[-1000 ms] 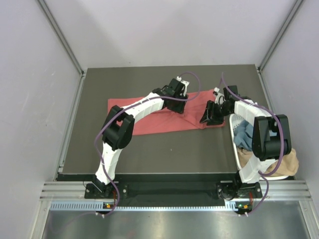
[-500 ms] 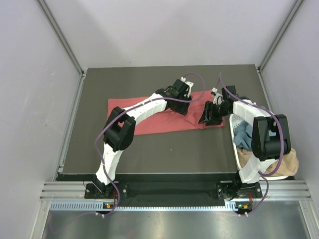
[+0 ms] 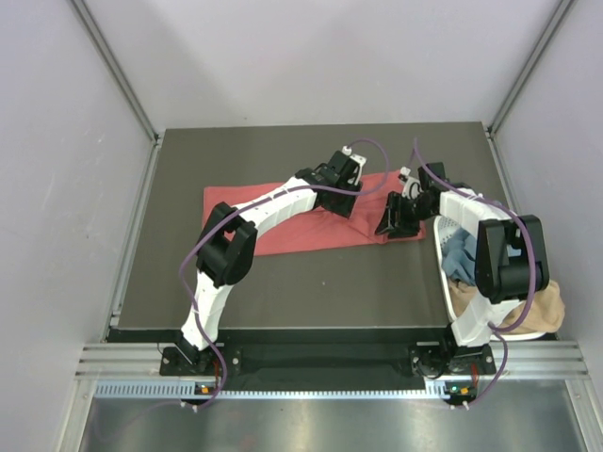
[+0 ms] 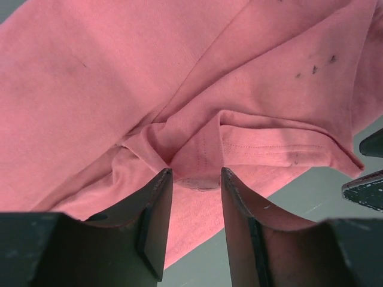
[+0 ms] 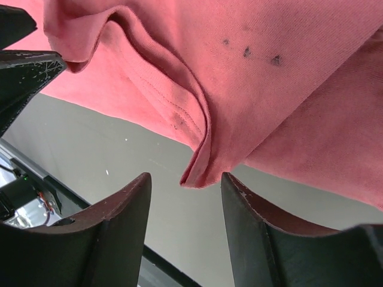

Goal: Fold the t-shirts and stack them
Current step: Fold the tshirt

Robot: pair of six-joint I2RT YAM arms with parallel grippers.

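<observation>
Top external view: the red shirt (image 3: 301,235) lies flat on the table (image 3: 283,292). Its long axis runs left to right, with the right end a little farther from the arm bases. The collar cannot be made out, so which way it points is unclear. A stitched hem shows at the right end.

Both arms reach to that right end. The left gripper (image 3: 352,205) is over the shirt and the right gripper (image 3: 388,222) is at its right edge, near the left one.

In the left wrist view, the left gripper (image 4: 194,179) has its fingers (image 4: 157,209) partly apart around a bunched ridge of shirt (image 4: 149,72). Creases converge there, but whether it grips the cloth cannot be told.

In the right wrist view, the right gripper (image 5: 185,179) is about half open. The folded hem of the shirt (image 5: 287,78) hangs between its fingers (image 5: 119,227), touching neither.

A basket (image 3: 445,282) sits at the table's right edge, just beside the shirt's right end. It holds a blue shirt (image 3: 462,252) and a tan shirt (image 3: 551,306).

Bare tabletop shows in a wide band between the red shirt and the near edge. Narrower strips show behind it and to its left.
</observation>
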